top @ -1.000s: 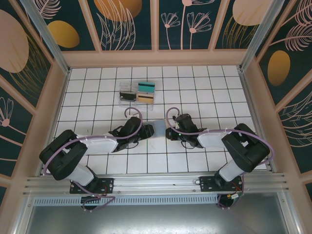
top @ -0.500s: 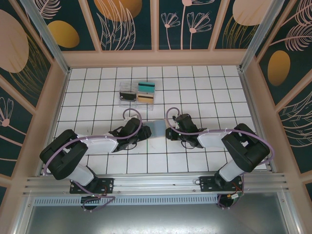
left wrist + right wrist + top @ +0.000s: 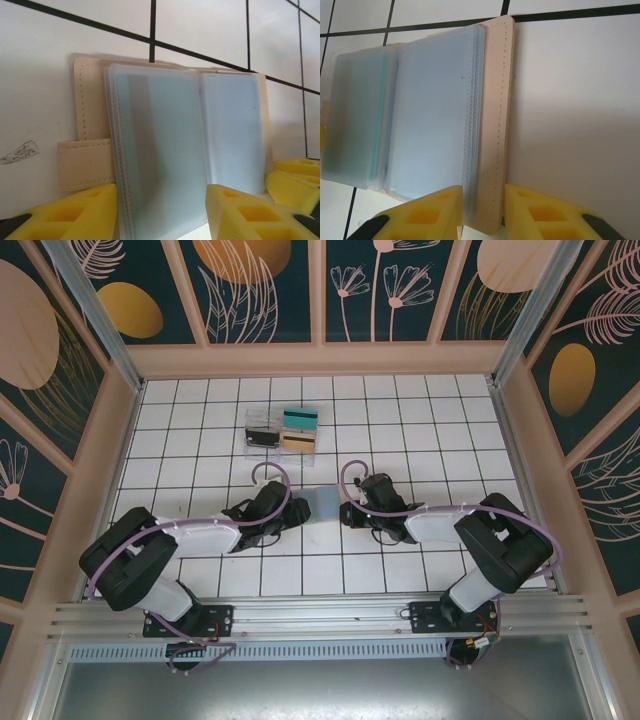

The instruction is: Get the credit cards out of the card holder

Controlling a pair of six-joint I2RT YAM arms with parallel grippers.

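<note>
The card holder [image 3: 320, 503] lies open on the tiles between my two grippers, a tan cover with grey-blue pockets [image 3: 160, 150]. My left gripper [image 3: 162, 215] is open and straddles the stack of pockets on its side, one yellow finger [image 3: 75, 215] over the tan strap [image 3: 85, 162]. My right gripper [image 3: 484, 215] is part open astride the holder's tan edge [image 3: 497, 125] and the pocket ends beside it. A thin teal edge [image 3: 381, 115] shows inside the far pockets; I cannot tell whether it is a card. Teal [image 3: 300, 418], black [image 3: 262, 436] and tan-gold [image 3: 295, 441] credit cards lie in the tray.
The clear compartment tray [image 3: 283, 430] stands on the tiles beyond the grippers, toward the back left. Dark patterned walls ring the tiled floor [image 3: 450, 430]. The right gripper's yellow fingers [image 3: 295, 177] show at the holder's far side in the left wrist view.
Almost nothing: the left gripper has shifted slightly at the holder's left side. The right gripper keeps still and the holder stays in place.
</note>
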